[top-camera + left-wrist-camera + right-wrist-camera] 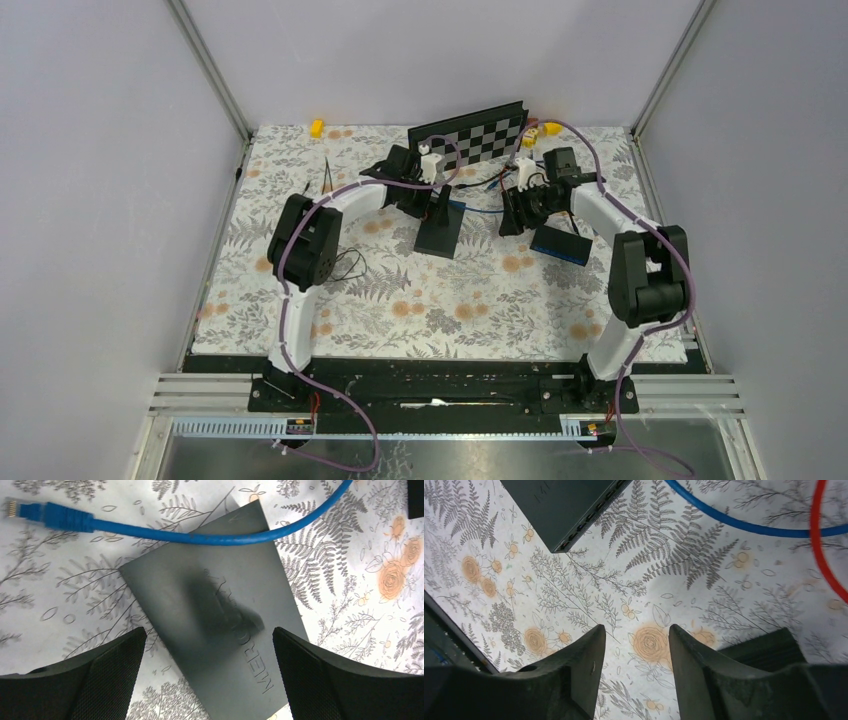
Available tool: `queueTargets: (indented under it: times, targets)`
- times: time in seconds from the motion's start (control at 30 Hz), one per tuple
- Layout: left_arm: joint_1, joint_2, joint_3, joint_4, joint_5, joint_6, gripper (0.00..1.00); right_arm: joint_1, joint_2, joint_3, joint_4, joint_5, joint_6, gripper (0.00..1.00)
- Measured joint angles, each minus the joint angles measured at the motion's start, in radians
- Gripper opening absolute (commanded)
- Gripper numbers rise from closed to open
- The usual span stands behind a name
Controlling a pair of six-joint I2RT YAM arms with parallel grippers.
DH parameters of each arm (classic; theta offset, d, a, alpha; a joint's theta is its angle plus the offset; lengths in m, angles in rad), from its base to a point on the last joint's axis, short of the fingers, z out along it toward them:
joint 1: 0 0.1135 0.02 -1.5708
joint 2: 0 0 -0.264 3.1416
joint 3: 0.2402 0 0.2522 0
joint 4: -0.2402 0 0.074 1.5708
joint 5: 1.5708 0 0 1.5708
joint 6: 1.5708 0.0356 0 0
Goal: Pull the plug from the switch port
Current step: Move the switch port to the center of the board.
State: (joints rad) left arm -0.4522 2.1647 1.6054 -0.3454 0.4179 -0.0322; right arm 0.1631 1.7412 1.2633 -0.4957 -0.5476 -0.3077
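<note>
The left pincer is spread wide above the flat dark-grey plastic network switch. The clear plug with blue boot is seen at 10 o'clock from the switch, lying free on the floral-covered bench, and its blue cable crosses the switch's far corner. The right pincer is held partly spread over the bench, with nothing pinched.

"MER…" lettering on switch
</note>
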Motion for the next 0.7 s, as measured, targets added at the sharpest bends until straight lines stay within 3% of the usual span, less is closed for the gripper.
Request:
queueTargets:
  times: [0.4, 0.7]
  targets:
    - [0.002, 0.045, 0.016, 0.048, 0.184, 0.029, 0.93, 0.000, 0.099, -0.021, 0.008, -0.073, 0.016, 0.51]
    - [-0.092, 0.024, -0.007, -0.034, 0.231, 0.282, 0.92, 0.000, 0.094, -0.028, 0.009, -0.074, 0.005, 0.52]
